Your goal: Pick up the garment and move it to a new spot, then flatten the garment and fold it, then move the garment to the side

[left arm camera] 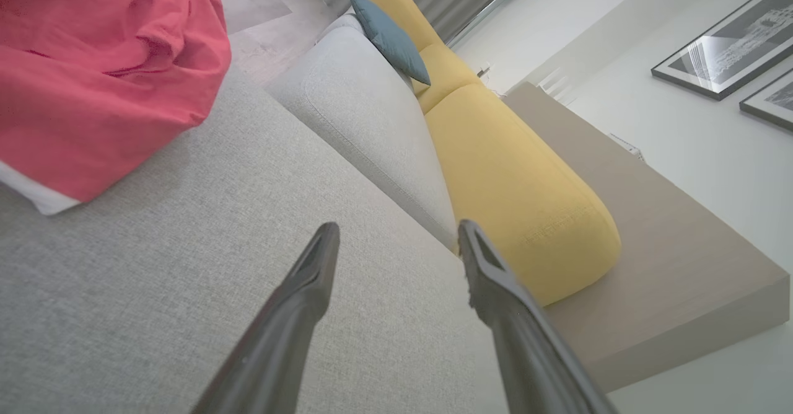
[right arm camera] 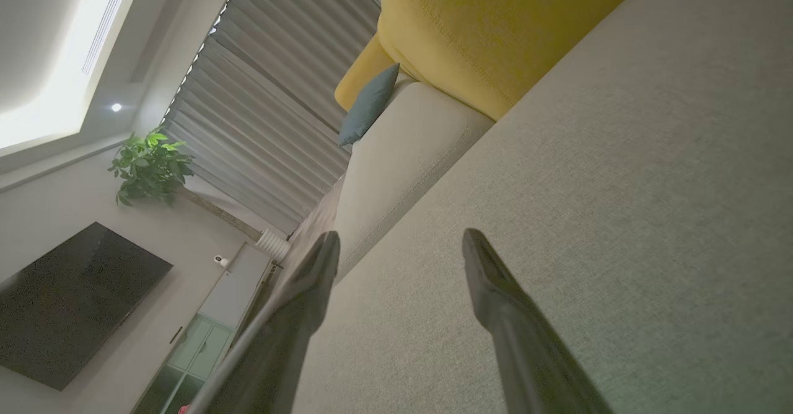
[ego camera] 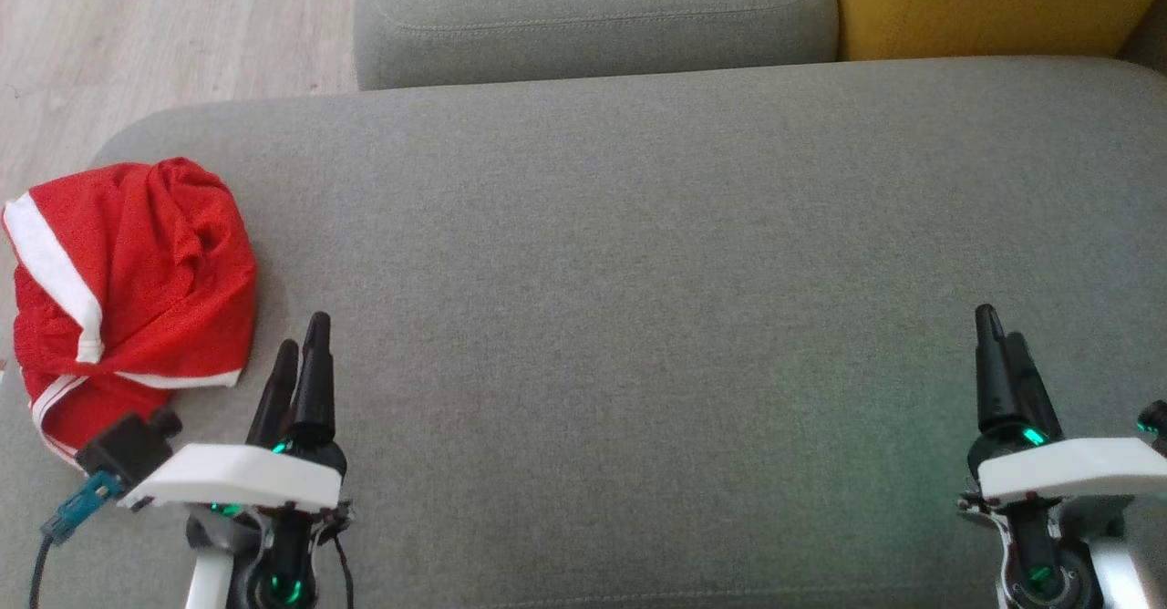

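I work over a wide grey sofa seat (ego camera: 638, 272), plain woven cloth with nothing on its middle.

At the lower left of the head view, my left end effector (ego camera: 304, 335) hangs just above the seat, released, its two dark fingers apart and with nothing between them. The left wrist view shows the same gap with only grey cloth under it. At the lower right, my right end effector (ego camera: 1000, 326) is also released and empty, and it points up the frame. I think both arms stand in a waiting pose, wide apart, so the seat between them is free for spreading.

The red garment (ego camera: 128, 290) with white stripes lies in a crumpled heap at the left edge of the head view, just beside the left end effector but not touching it. It sits close to the rounded corner of the seat. I judge the pick-up is not yet begun, and the left arm is the natural one for it. The heap is soft and bunched, so a pinch on a top fold may lift only one layer.

Further out, a grey back cushion (ego camera: 593, 16) and a yellow cushion (ego camera: 985, 3) fill the top of the frame, with pale wooden floor (ego camera: 137, 35) at the upper left. The right wrist view shows grey blinds (right arm camera: 279, 110), a green plant (right arm camera: 148, 166) and a dark screen (right arm camera: 68, 302).
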`<state>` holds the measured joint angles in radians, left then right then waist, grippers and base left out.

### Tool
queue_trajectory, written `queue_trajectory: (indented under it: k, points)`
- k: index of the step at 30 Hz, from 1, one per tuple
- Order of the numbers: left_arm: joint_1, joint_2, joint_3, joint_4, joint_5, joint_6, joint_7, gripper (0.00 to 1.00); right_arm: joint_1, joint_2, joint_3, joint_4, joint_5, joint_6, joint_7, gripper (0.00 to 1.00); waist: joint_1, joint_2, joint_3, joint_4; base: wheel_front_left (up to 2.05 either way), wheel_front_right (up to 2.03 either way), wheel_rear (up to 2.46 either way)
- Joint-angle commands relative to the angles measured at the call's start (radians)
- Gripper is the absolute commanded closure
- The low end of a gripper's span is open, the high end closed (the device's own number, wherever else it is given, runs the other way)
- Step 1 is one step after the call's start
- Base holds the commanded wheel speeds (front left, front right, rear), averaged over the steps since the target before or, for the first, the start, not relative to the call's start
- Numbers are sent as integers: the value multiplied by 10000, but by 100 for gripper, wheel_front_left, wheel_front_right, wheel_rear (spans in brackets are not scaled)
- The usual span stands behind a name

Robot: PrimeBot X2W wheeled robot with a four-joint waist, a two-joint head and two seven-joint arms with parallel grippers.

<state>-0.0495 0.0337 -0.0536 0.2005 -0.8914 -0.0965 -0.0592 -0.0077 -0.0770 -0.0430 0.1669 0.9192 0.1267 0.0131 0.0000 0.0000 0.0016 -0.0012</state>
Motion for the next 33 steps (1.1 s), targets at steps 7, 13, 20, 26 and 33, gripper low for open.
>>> queue_trajectory:
  k: [7, 13, 20, 26, 33]
  points:
    - [-672, 226, -64, -436, 1211, 106, -309, 0, -349, -185, 226, -637, -1188, 24, -74, 0, 0, 0, -17, 10, 0, 0, 0]
    - [-708, 286, -208, -441, 2121, 203, -514, 0, -321, -188, 356, -759, -2081, 26, -134, 0, 0, 0, -25, 5, 0, 0, 0]
    - [-729, 356, -268, -412, 2860, 311, -690, 0, -292, -211, 518, -890, -2911, 28, -180, 0, 0, 0, -21, -11, 0, 0, 0]
    - [-750, 405, -369, -364, 3613, 427, -866, 0, -256, -223, 658, -986, -3693, 29, -213, 0, 0, 0, -27, -1, 0, 0, 0]
    - [-777, 445, -482, -233, 4447, 563, -1071, 0, -210, -196, 743, -1091, -4542, 31, -250, 0, 0, 0, -21, 21, 0, 0, 0]
